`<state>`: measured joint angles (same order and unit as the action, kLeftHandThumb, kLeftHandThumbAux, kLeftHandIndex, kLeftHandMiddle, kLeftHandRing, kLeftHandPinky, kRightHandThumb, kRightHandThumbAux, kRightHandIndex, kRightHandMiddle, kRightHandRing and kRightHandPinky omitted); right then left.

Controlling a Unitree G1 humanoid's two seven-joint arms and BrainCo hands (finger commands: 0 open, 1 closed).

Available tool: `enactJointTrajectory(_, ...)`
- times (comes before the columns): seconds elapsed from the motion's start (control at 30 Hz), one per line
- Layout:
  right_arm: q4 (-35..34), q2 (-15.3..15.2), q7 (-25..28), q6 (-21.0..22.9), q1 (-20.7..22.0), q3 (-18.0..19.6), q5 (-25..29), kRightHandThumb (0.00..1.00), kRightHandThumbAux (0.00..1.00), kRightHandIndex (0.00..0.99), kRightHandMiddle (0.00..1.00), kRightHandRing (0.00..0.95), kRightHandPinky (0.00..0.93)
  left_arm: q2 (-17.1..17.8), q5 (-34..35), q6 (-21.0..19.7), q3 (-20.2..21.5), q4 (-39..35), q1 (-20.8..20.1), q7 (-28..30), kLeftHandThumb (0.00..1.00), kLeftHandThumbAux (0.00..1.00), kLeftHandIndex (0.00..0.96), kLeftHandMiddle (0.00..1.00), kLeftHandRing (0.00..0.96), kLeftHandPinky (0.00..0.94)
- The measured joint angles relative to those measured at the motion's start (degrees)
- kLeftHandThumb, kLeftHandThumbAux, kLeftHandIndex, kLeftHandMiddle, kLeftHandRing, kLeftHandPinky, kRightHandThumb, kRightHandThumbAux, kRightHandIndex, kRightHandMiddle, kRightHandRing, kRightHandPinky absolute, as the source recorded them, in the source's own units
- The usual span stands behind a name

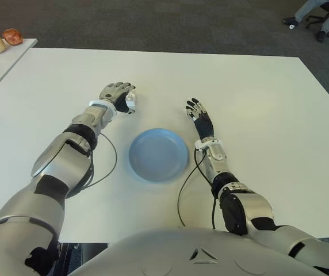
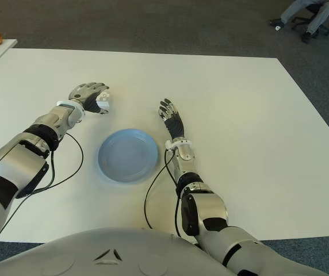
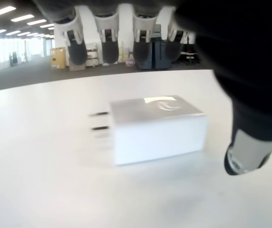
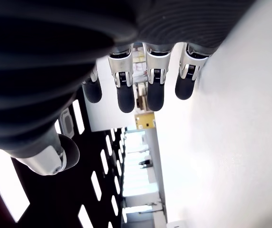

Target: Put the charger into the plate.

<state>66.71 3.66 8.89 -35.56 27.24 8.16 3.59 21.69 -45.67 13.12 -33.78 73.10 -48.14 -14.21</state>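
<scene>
While the round pale-blue plate [image 1: 158,154] sits empty, the left hand [image 1: 118,95] arches, fingers not yet closed, over the small white plug-in charger [image 3: 157,127], apparently flat on the white table [image 1: 256,98]; right hand [image 1: 199,117] open beside the plate.

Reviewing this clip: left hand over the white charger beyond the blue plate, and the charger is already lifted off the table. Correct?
Not lifted. The left wrist view shows the charger lying flat on the table, with the left hand around it, fingers not yet closed. The plate is empty.
</scene>
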Motion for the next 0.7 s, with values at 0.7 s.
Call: enactJointTrajectory(0.7,-2.7,0.3,1.2,-0.4,-2.0,0.0,0.2,0.000,0.597,0.095,0.165,0.120,0.080,-4.7,16.0,-5.4,12.4,0.1,0.1,15.2,0.000,0.483,0.000,0.000,0.000,0.000)
